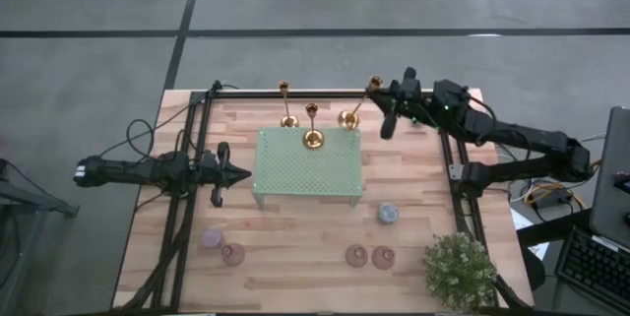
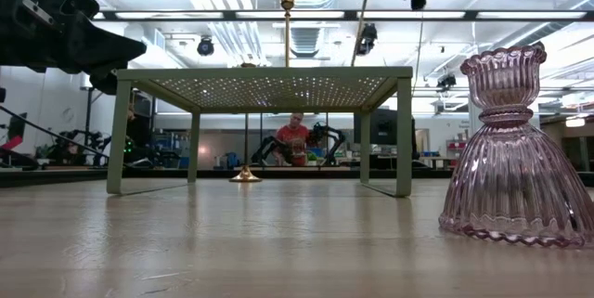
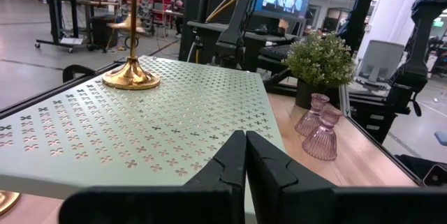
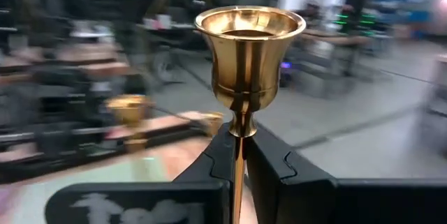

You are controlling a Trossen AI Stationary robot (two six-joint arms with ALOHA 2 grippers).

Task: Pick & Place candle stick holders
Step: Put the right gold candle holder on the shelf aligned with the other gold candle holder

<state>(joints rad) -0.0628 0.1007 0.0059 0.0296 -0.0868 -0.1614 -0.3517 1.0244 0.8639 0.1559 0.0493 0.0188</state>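
My right hand (image 4: 237, 155) is clamped on a candle stick holder (image 1: 362, 101) stem, tilted; left hand (image 3: 244, 155) closed, empty, beside the green rack (image 1: 335, 193).

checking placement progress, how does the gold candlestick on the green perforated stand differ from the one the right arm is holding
The gold candlestick on the green perforated metal stand stands upright and free, its round base flat on the stand. The gold candlestick in the right tool leans tilted, its base beside the stand, its thin stem clamped just under the cup by the right tool. Both are slender shiny brass with flared bases.
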